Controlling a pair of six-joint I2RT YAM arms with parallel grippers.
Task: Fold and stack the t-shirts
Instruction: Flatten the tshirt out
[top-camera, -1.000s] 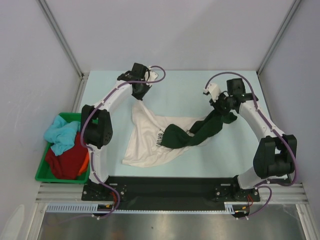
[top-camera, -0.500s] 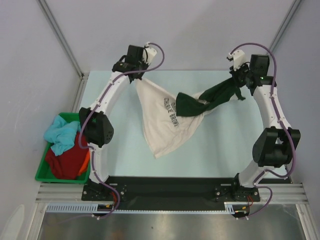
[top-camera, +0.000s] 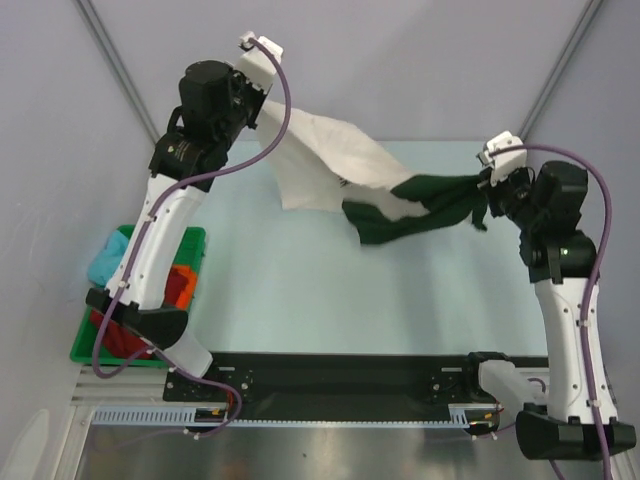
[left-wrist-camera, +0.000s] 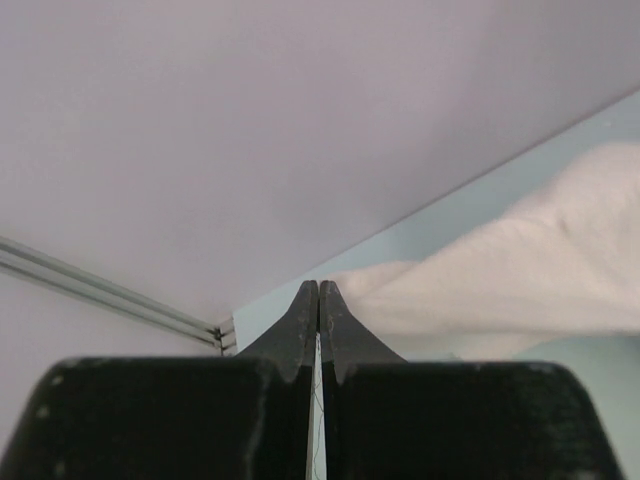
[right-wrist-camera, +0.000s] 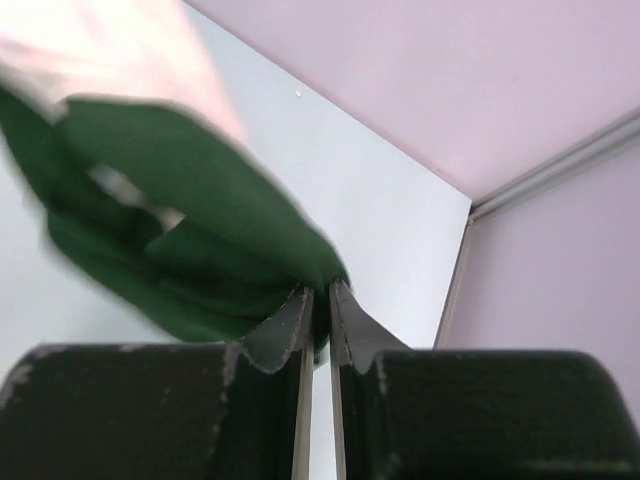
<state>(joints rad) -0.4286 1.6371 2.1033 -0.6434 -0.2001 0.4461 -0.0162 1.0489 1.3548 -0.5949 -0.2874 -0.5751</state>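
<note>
Pretty obviously a robotics lab cell I'm driving here: plain white panel walls (top-camera: 400, 60) on aluminium framing (top-camera: 115, 65), pale blue tabletop (top-camera: 300, 300), left arm (top-camera: 160, 240) and right arm (top-camera: 565, 310) bolted to a black base rail (top-camera: 350, 375).

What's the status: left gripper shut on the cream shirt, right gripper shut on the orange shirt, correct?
Not quite. The right gripper is shut on the green part of the cream shirt, not the orange one; the right wrist view shows dark green cloth pinched between its fingers. The rest stands: the left gripper is shut on the cream shirt.
</note>
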